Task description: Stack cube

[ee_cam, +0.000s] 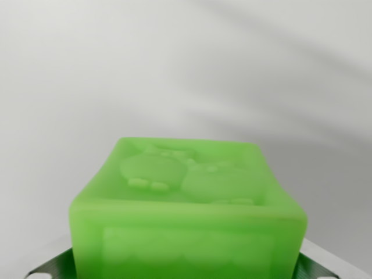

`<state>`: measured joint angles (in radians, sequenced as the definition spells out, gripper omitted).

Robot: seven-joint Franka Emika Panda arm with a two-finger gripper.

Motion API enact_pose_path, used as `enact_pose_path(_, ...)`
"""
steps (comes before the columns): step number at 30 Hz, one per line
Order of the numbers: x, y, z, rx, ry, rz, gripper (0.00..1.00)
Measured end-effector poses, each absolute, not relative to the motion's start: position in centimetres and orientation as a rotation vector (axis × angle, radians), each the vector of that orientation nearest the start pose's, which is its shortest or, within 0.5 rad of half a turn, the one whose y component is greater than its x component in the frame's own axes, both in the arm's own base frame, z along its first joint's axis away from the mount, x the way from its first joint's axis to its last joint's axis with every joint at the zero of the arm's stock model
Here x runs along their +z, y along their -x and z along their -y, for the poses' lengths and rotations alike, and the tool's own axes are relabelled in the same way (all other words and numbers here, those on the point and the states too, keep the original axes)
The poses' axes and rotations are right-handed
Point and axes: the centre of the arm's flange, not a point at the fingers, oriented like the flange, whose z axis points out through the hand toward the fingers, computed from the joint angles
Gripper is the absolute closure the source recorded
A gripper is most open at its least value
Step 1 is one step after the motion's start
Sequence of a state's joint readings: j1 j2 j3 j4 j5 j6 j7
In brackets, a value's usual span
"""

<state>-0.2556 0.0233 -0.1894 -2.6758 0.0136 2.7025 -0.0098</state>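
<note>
A bright green cube (189, 197) fills the lower middle of the wrist view, very close to the camera. Its top face has raised animal-like shapes inside a rim, and its near side has an embossed panel. My gripper (186, 268) is shut on the cube. One dark ridged finger pad (53, 266) presses against the cube's side at the wrist view's left, and the other finger (318, 266) sits against the opposite side at the wrist view's right. No second cube shows in this view.
Behind the cube lies a plain white surface (186, 70), out of focus, with soft grey shadow bands running across the upper right.
</note>
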Motion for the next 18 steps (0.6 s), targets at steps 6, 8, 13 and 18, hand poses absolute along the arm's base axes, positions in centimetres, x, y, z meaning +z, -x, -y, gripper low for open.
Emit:
enact_pose_path(6, 24.8, -37.6, 18.0, -0.007, 3.062, -0.697, 1.0)
enact_pose_path(8, 25.4, -37.6, 18.0, -0.013, 3.06, -0.701, 1.0)
enact_pose_path(13, 25.2, -37.9, 17.4, -0.004, 3.06, -0.703, 1.0)
enact_pose_path(18, 25.1, -38.3, 16.5, -0.001, 3.062, -0.697, 1.0)
